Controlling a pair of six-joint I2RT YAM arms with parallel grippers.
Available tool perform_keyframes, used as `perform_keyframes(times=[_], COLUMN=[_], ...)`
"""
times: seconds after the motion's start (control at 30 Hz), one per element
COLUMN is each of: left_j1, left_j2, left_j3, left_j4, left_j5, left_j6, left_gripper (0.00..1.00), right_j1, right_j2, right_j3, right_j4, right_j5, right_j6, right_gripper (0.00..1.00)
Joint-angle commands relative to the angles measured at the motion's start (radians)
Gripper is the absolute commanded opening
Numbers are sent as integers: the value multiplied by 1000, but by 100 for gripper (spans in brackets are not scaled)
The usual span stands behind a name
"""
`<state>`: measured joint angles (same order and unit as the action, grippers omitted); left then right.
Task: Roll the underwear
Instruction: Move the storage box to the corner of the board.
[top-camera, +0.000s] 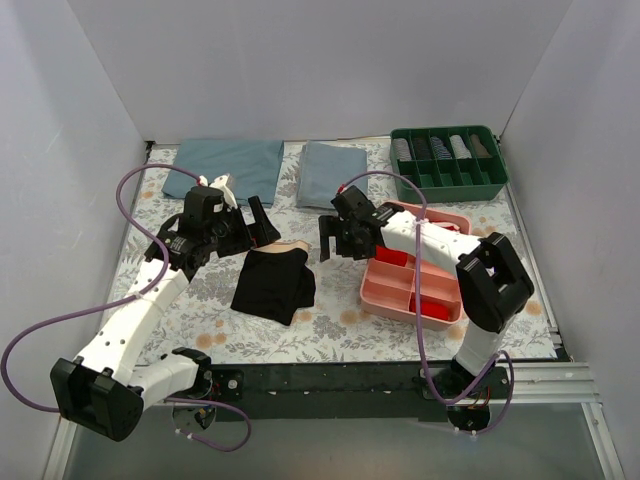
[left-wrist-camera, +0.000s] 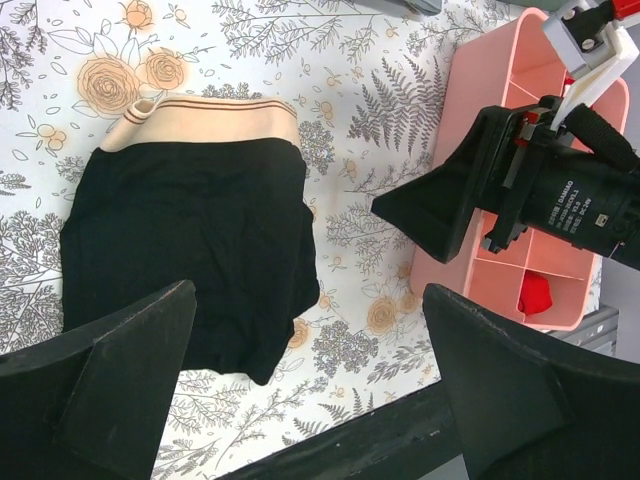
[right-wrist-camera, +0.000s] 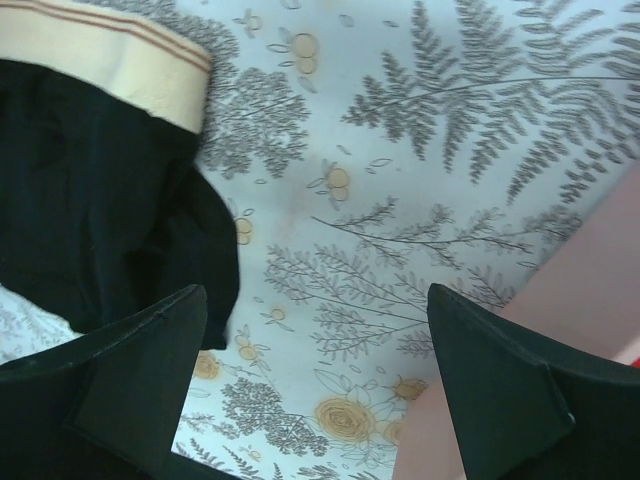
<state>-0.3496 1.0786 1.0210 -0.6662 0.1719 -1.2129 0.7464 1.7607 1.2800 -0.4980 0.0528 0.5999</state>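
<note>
Floral worktop (top-camera: 340, 325) is carrying the underwear (top-camera: 272, 282), lying flat near the middle, between the two arms and just left of the pink tray (top-camera: 368, 290). Tan waistband (left-wrist-camera: 210, 118) is sitting at the far end, black legs pointing toward the bases. Fabric is looking folded narrow, not rolled at all.

Left tool (left-wrist-camera: 308, 300) is hovering above the underwear, fingers spread wide, gripping nothing. Right tool (right-wrist-camera: 315, 300) is hanging beside its right edge, over bare worktop between cloth and tray, also gaping and empty. Neither is touching fabric.

I'm reading this as the clearing step: the right arm is pushing the pink tray aside while the left waits, roll not yet begun. Next move is probably calling for the right tool pushing the tray further right, with both tools later dropping onto one end, hem or waistband, each taking a corner, pinching through all layers, then turning that edge over evenly. Soft cloth, so mismatched grips are likely skewing the roll.
</note>
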Motion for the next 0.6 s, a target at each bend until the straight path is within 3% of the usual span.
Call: perform_keyframes(times=[0.0, 0.23, 0.57], left_j1=[1, 0, 1], left_j2=[-25, -9, 6], left_j3=[10, 11, -2], left_j4=[-15, -9, 16], left_j5=[-5, 17, 49], left_j6=[-7, -2, -11], left_gripper=[98, 98, 98], right_j1=[-39, -153, -266], right_j2=[-39, -213, -325], right_j3=[-45, -244, -326], right_j4=[-94, -77, -120], right_j5=[128, 148, 177], right_j6=[18, 8, -26], right_gripper=[99, 99, 99])
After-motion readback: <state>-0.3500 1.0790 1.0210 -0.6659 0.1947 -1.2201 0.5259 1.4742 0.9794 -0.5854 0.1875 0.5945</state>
